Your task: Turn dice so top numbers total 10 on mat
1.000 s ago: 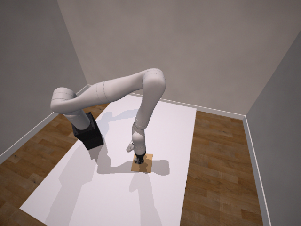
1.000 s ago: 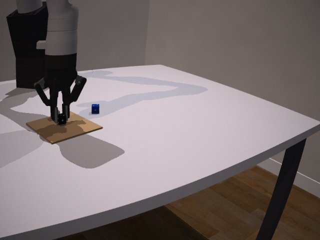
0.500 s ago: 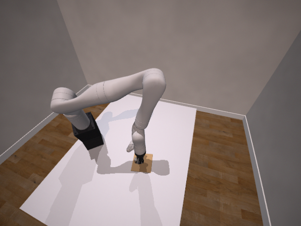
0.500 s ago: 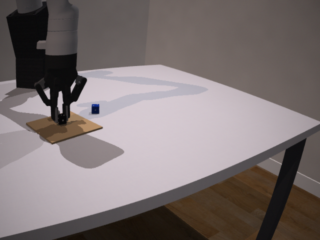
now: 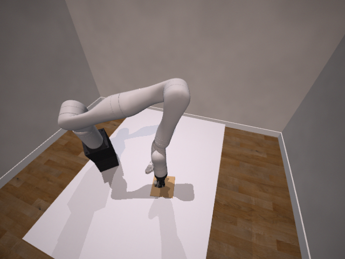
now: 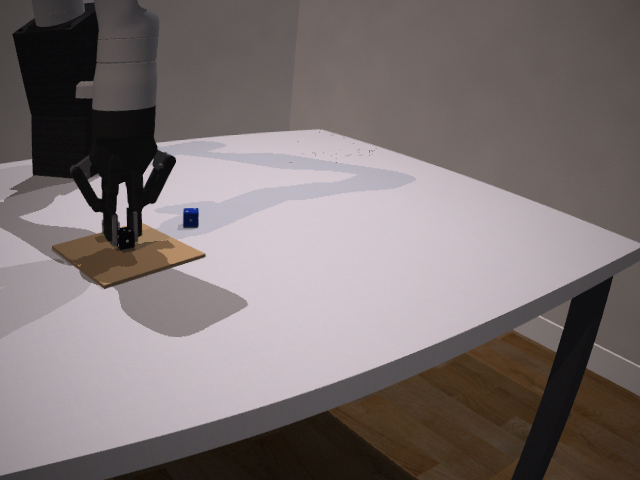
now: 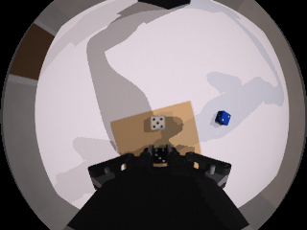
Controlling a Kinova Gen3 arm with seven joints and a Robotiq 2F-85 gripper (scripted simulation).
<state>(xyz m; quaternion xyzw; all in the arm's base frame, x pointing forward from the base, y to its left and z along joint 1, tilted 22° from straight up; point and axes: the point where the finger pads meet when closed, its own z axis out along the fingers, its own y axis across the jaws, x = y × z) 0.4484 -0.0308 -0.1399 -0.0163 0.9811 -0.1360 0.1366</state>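
Hand (image 5: 159, 186) (image 6: 125, 237) (image 7: 159, 149), narrow, gripping black die (image 6: 126, 239) (image 7: 159, 155) above tan mat (image 5: 170, 182) (image 6: 180, 253) (image 7: 127, 139): settle face-flat without pressing, clear of white die (image 7: 154, 126), then release evenly.

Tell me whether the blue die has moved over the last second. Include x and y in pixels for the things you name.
No. In the exterior view, the blue die (image 6: 190, 218) (image 7: 223, 118) keeps the same spot beyond the right-hand corner of the mat (image 5: 170, 182) (image 6: 186, 253) (image 7: 127, 131).
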